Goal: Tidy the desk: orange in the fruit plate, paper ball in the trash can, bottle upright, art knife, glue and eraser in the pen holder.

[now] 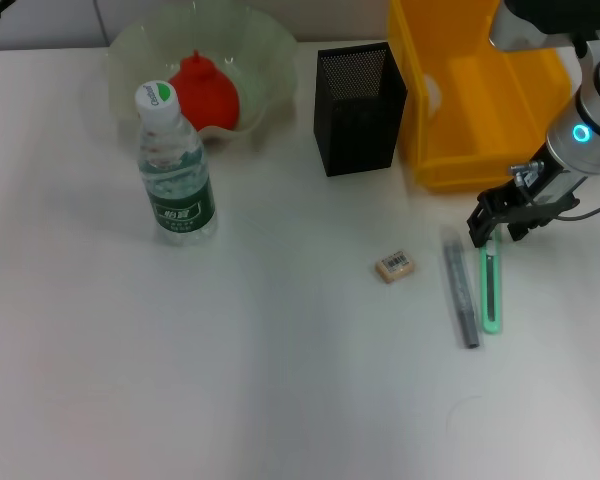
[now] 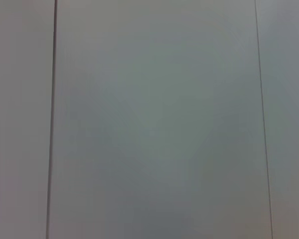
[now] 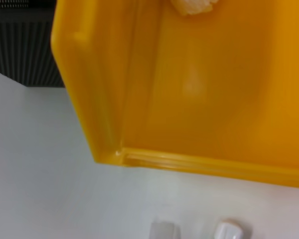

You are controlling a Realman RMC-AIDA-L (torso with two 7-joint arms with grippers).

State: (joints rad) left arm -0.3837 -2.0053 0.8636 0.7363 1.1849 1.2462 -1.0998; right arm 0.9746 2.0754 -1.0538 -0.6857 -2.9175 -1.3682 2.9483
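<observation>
I see the white table first, then the yellow trash can at its far right, with a paper ball already inside in my right wrist view. The fruit plate holds the orange, the bottle stands upright in front of it, and the black mesh pen holder sits just left of the can. My right end effector hovers spread over the far tip of the green art knife. The left end effector is out of sight. The risk I judge: the grey glue stick lies just beside the knife, so closing off-centre could nudge or grab both. Both point away from me, long axes nearly parallel. The eraser lies apart, to their left.
</observation>
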